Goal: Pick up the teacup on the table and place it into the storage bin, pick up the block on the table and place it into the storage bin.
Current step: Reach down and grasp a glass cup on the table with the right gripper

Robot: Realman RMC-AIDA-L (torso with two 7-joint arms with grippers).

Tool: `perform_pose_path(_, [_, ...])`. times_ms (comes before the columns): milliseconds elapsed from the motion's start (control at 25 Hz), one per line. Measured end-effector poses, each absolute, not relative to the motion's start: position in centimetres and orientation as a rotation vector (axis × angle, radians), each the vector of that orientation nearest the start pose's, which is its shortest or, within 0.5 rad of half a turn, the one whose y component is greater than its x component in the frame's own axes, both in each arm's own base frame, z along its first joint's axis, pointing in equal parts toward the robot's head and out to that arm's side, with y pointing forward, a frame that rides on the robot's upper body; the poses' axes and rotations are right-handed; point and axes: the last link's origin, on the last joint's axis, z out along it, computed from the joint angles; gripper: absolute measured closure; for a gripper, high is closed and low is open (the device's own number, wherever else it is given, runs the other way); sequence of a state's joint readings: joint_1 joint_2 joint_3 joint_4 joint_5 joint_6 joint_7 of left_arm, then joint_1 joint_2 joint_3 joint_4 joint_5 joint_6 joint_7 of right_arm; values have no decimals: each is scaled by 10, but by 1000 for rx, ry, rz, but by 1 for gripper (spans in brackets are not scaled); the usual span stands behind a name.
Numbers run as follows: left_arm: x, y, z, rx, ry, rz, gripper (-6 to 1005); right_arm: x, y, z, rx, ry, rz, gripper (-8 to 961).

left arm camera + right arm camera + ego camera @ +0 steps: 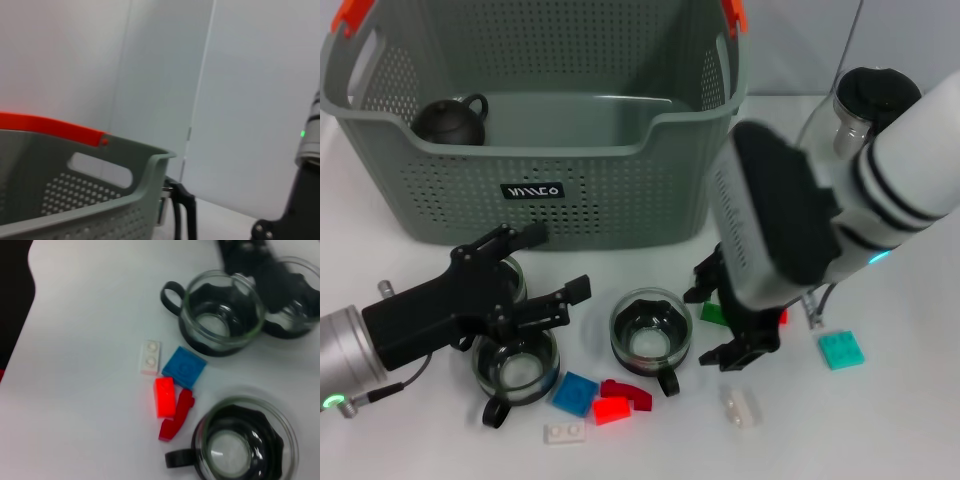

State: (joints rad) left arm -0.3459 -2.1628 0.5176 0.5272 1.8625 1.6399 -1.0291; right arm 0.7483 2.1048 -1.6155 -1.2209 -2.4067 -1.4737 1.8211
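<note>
Three glass teacups with black bases stand in front of the storage bin [620, 190]. One teacup [650, 330] is in the middle and another [515, 365] at front left. The third [508, 272] is mostly hidden under my left gripper [558, 265], which hovers open just over the left cups with nothing between its fingers. My right gripper [712, 325] is open, low over the table, its fingers near the middle teacup. In the right wrist view a blue block [184, 367], a red block [165, 396] and a white block [150, 356] lie between two teacups [222, 315] [245, 445].
A black teapot [450, 122] sits inside the bin at its left. A teal block [841, 350], a white block [741, 405] and a red one [782, 317] lie to the right. The bin's rim and orange handle clip [50, 127] fill the lower left of the left wrist view.
</note>
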Motion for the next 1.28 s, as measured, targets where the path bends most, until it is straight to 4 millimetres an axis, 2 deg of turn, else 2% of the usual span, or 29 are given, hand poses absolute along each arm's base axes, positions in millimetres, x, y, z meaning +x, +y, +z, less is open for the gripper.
perform_pose_path(400, [-297, 264, -17, -2421, -572, -994, 51, 112, 333, -99, -3040, -602, -641, 331])
perform_pose_path(880, [-297, 262, -21, -2415, -590, -1004, 51, 117, 344, -113, -3018, -717, -738, 348])
perform_pose_path(1280, [-297, 262, -22, -2410, -600, -1011, 51, 122, 342, -129, -2975, -819, -778, 362])
